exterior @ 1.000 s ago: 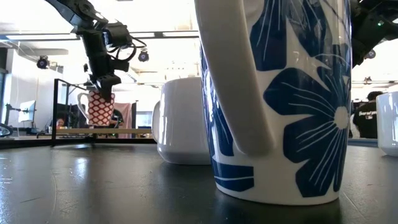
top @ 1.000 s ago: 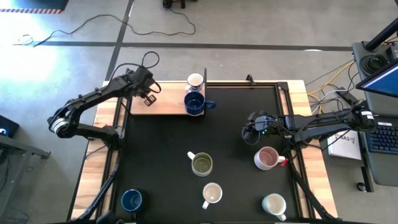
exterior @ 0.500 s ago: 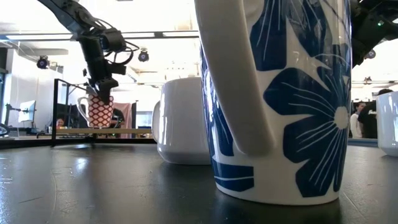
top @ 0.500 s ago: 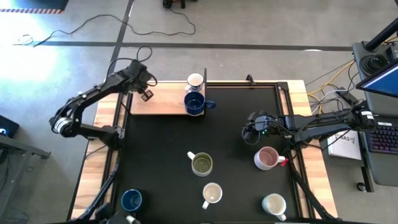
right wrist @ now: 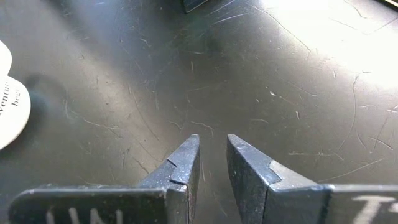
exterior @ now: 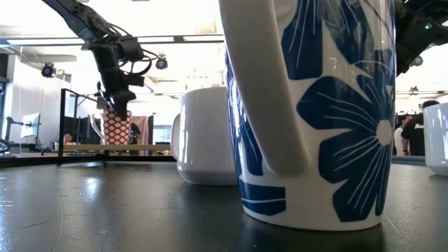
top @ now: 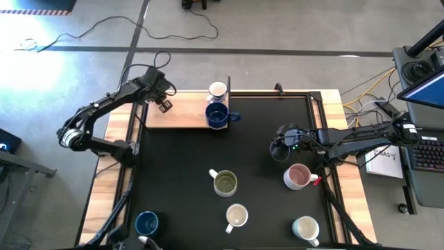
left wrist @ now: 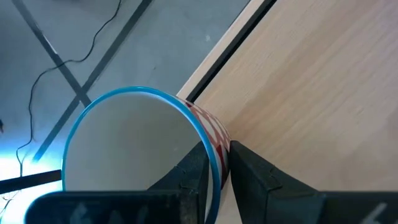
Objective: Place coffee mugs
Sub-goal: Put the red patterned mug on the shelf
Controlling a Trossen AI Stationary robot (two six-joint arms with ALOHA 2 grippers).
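My left gripper (top: 164,105) is shut on a mug (left wrist: 124,155) with a blue rim and a red-and-white chequered outside (exterior: 117,127). It is over the far left part of the wooden board (top: 182,118). A white mug (top: 218,90) and a dark blue mug (top: 217,116) stand on the board's right end. On the black mat (top: 180,173) stand an olive-inside mug (top: 225,183), a cream mug (top: 236,217), a pink mug (top: 298,176), a white mug (top: 306,227) and a dark blue mug (top: 146,223). My right gripper (top: 279,148) hovers over the mat, slightly open, with nothing between its fingers (right wrist: 186,162). My left gripper pinches the chequered mug's wall at the rim (left wrist: 214,163), one finger inside the mug and one outside. The fingers slant down from the table's left side. The mug hangs below them, about upright, at the height of the board's top; whether its base touches the board I cannot tell.
In the low view a large blue-flowered mug (exterior: 315,105) stands close in front, with a white mug (exterior: 206,136) behind it. A black upright edge (top: 229,87) stands at the board's right end. Bare mat lies between the board and the olive-inside mug.
My left gripper has carried the chequered mug a little toward the table's far left corner, staying shut on it. Its handle showed in the low view before and is still in sight.
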